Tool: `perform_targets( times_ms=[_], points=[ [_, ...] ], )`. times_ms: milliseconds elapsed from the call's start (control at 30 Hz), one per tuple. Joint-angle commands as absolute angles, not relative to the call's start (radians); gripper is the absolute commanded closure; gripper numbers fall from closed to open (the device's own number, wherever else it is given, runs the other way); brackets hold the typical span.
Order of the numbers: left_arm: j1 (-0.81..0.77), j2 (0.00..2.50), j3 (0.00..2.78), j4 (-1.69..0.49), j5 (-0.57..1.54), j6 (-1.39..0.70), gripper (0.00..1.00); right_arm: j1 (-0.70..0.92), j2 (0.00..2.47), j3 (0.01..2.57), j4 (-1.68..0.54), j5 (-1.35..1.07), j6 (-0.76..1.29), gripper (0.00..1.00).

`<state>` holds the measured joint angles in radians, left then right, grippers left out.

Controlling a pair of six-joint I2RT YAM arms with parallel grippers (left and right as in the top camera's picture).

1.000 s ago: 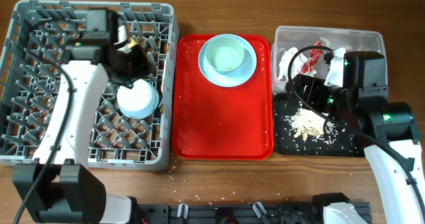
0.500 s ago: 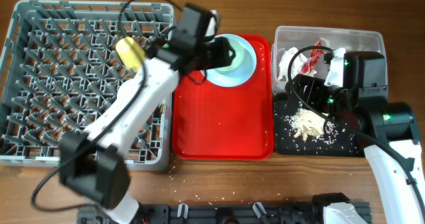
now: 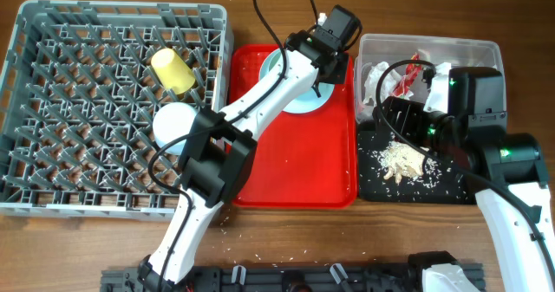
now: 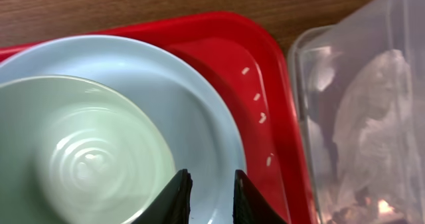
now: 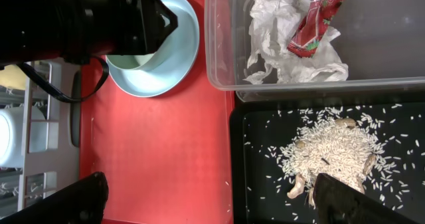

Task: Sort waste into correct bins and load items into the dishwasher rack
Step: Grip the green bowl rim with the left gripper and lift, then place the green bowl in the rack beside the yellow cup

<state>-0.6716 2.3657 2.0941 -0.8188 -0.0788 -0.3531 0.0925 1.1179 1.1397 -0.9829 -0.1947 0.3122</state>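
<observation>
Shift from grey plastic rack (image 3: pixel 19 110) to pale blue round plate (image 4: pixel 192 111): my left jaws (image 4: pixel 210 185) nearly closed, grip unclear; right jaws (image 5: pixel 216 201) wide, empty.

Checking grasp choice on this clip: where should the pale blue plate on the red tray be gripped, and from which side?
Probably the rim nearest the clear tub, pinched from above. The plate lies flat on the red tray with a bowl filling its middle, so only its thin upturned edge is free.
</observation>
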Motion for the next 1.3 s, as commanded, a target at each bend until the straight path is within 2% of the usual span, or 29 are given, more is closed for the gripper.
perform_targets(
  times_ms=[0,167,233,300,367,467,600,733,767,800,933,1100,1267],
  points=[
    [-0.659,2.392,2.106,-0.820,-0.133,-0.336,0.78,0.090,1.107,1.144,-0.981,-0.205,0.315,0.00],
    [-0.658,2.429,2.100,-0.836,-0.142,-0.336,0.75,0.090,1.107,1.144,-0.981,-0.205,0.315,0.00],
    [-0.658,2.431,2.099,-0.850,-0.200,-0.336,0.82,0.090,1.107,1.144,-0.981,-0.205,0.315,0.00],
    [-0.658,2.431,2.099,-0.852,-0.219,-0.336,0.82,0.090,1.107,1.144,-0.981,-0.205,0.315,0.00],
    [-0.658,2.431,2.099,-0.866,-0.219,-0.336,0.96,0.090,1.107,1.144,-0.981,-0.205,0.316,0.00],
    [-0.658,2.400,2.102,-0.871,-0.218,-0.336,0.96,0.090,1.107,1.144,-0.981,-0.205,0.316,0.00],
    [-0.635,2.198,2.102,-0.873,-0.144,-0.336,0.96,0.090,1.107,1.144,-0.981,-0.205,0.315,0.00],
    [-0.437,1.969,2.102,-0.872,0.167,-0.337,0.96,0.090,1.107,1.144,-0.981,-0.205,0.315,0.00],
    [-0.356,1.949,2.102,-0.872,0.295,-0.341,0.96,0.090,1.107,1.144,-0.981,-0.205,0.315,0.00],
    [-0.229,1.946,2.102,-0.873,0.546,-0.358,0.96,0.090,1.107,1.144,-0.981,-0.205,0.315,0.00],
    [0.024,2.025,2.102,-0.873,0.977,-0.416,0.96,0.090,1.107,1.144,-0.981,-0.205,0.315,0.00],
    [0.136,2.179,2.100,-0.836,1.275,-0.421,0.96,0.090,1.107,1.144,-0.981,-0.205,0.315,0.00],
    [0.129,2.275,2.100,-0.793,1.299,-0.430,0.96,0.090,1.107,1.144,-0.981,-0.205,0.315,0.00]
  ],
)
